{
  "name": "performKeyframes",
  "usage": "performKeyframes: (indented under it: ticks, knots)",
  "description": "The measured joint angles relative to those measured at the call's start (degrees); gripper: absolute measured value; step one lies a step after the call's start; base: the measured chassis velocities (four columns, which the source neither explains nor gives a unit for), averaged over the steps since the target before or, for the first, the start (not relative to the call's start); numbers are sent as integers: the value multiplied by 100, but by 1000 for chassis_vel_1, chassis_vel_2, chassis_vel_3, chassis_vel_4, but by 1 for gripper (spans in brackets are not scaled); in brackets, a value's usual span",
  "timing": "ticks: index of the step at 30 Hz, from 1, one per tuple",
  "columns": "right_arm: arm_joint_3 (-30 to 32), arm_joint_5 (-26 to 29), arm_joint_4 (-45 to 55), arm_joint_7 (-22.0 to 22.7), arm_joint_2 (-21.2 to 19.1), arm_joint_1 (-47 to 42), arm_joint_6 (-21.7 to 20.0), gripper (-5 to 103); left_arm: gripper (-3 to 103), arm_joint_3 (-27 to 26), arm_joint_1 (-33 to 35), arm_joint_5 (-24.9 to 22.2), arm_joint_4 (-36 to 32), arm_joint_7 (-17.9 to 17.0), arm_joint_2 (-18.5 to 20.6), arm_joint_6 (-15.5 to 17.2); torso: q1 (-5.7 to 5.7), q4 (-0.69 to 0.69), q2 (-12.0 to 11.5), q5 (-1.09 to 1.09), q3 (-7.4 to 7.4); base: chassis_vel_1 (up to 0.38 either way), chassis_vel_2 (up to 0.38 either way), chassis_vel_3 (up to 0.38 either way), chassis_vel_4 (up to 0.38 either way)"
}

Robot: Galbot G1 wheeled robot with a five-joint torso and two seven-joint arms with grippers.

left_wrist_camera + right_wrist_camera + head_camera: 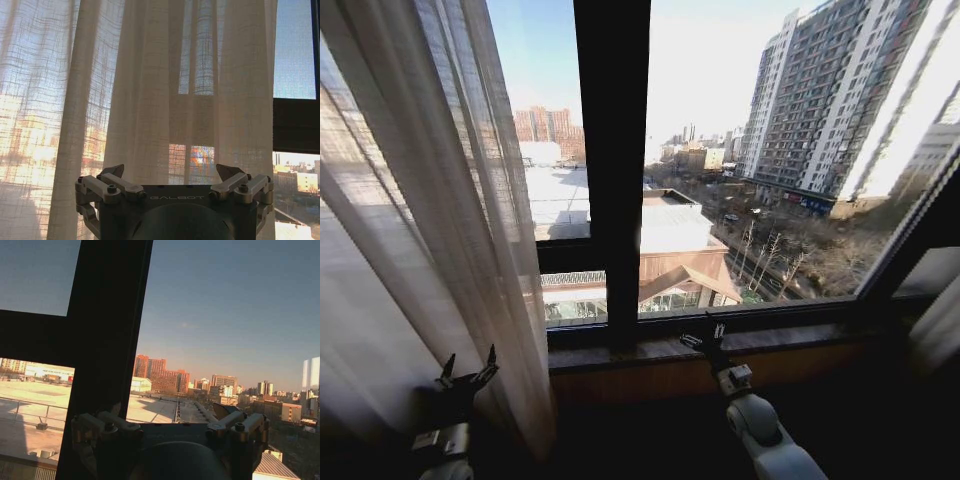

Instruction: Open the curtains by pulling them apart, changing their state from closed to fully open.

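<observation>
The left hand (467, 372) was raised at the lower left of the head view, fingers spread open and pointing up, directly in front of the curtains (430, 230). In the left wrist view the same hand (170, 175) faced the pleated sheer fabric (145, 100) with both fingertips apart and nothing between them; whether they touched the cloth could not be told.

The right hand (706, 338) reached forward at the end of its pale arm (765, 435), up to the level of the window sill (780, 340), just right of the dark central window frame (612, 160). Its fingers were open and held nothing. From the right wrist view the hand (167, 417) pointed at bare glass beside the dark frame post (107, 325), with city rooftops beyond.

The curtains hung gathered at the left side of the window, their inner edge falling in front of the left pane and reaching down past the sill to near the left hand. At the far right edge of the head view a strip of pale fabric (938, 330) showed low down. The middle and right panes were uncovered, showing a tall apartment tower (830, 100) and lower buildings (670, 250) outside.
</observation>
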Motion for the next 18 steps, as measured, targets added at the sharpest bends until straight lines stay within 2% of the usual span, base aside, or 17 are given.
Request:
performKeyframes:
  ticks: [18]
  knots:
    - [-2, 0, 0, 0, 2, 0, 0, 100, 100, -2, 0, 0, 0, -1, 1, 0, 1, 0, 0, 2, 0, 0, 0, 0, 0]
